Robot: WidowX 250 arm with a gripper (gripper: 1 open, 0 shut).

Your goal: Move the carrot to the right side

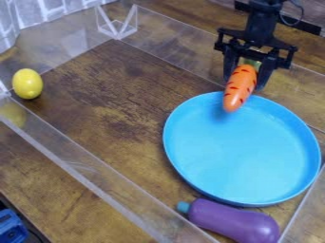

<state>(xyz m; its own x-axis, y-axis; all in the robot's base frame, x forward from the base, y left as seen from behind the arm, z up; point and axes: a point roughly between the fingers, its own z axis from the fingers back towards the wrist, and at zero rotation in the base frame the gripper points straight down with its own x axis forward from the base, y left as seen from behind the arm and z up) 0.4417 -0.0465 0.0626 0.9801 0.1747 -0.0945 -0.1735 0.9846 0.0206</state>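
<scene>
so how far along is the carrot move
Done: the carrot is picked up, pinched at its top end between the fingers of the gripper, its tip hanging over the far rim of the blue plate.
In hand: it is held above the right part of the table, well away from the yellow lemon on the left.
Left: setting it down and letting go.

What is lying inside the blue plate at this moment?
The blue plate looks empty. The carrot, held in the gripper, only overlaps the plate's far rim. The small part of the rim behind the carrot tip is covered.
</scene>
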